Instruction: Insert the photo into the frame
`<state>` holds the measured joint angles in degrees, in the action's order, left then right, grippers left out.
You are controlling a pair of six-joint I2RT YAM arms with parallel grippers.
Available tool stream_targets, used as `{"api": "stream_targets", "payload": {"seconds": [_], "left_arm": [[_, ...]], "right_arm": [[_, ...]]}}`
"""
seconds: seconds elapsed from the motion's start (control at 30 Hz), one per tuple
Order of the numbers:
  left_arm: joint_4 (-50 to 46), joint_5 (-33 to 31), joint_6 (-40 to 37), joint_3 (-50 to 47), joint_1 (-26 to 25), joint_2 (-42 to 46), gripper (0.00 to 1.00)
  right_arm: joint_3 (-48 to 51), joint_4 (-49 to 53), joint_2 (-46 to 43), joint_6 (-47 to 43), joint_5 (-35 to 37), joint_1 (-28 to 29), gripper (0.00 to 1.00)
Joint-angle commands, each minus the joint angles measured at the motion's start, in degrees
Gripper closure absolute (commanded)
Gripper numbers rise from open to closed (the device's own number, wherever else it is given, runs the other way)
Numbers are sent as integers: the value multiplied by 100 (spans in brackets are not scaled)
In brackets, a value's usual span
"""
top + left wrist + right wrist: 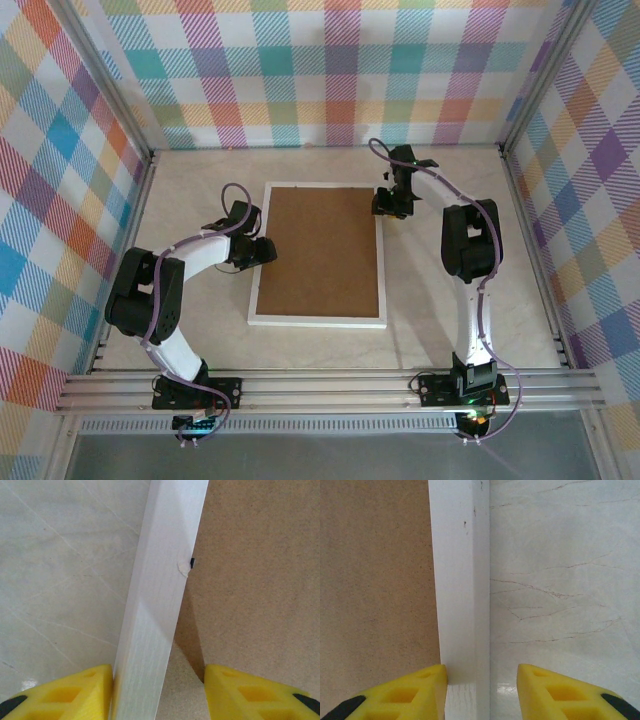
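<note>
**On the pale desk, a face-down frame is straddled at both long sides**

At the middle of the desk [320, 165], the frame [318, 253] is seen lying flat with its back turned up, the brown backing board [260, 580] ringed by a narrow white border. The left end effector [262, 250] is placed at the frame's left side, about halfway along it. In the left wrist view it [159, 690] is shown partly spread across the white rail [160, 595]. One yellow finger [65, 695] is set against the rail's outer face above the bare desk, and the other [250, 695] is held over the board, apart from the rail. A small dark tab [192, 562] is seen at the rail's inner edge, beside a chipped spot.

The right end effector [388, 205] is positioned at the frame's right side, near the far corner. From its wrist camera it [482, 685] is likewise shown parted to a middling width over the right rail [460, 580]. Its inner finger [395, 695] is held over the board, at the rail's edge. Its outer finger [560, 695] is held above the scratched desk, clear of the rail. Nothing is clamped by either one.
</note>
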<state>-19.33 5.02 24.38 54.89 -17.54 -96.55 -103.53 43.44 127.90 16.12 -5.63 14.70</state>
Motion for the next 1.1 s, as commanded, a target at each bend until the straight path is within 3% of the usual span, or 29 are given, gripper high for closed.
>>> {"api": "stream_targets", "payload": {"seconds": [0.0, 0.37, 0.63, 0.9, 1.07], "left_arm": [[-12, 244, -1, -57, -107, -134, 50], [125, 410, 170, -27, -294, -258, 50], [167, 455, 208, -26, -316, -267, 50], [186, 492, 269, -14, -320, -277, 49], [132, 357, 269, -31, -318, -211, 49]], "right_arm": [[-32, 236, 125, 125, -119, 140, 58], [-901, 1282, 1100, 408, 306, 597, 54], [-1005, 1415, 1374, 488, 586, 795, 54], [-1150, 1286, 1353, 463, 224, 824, 52], [-1255, 1026, 712, 509, 115, 637, 50]]}}
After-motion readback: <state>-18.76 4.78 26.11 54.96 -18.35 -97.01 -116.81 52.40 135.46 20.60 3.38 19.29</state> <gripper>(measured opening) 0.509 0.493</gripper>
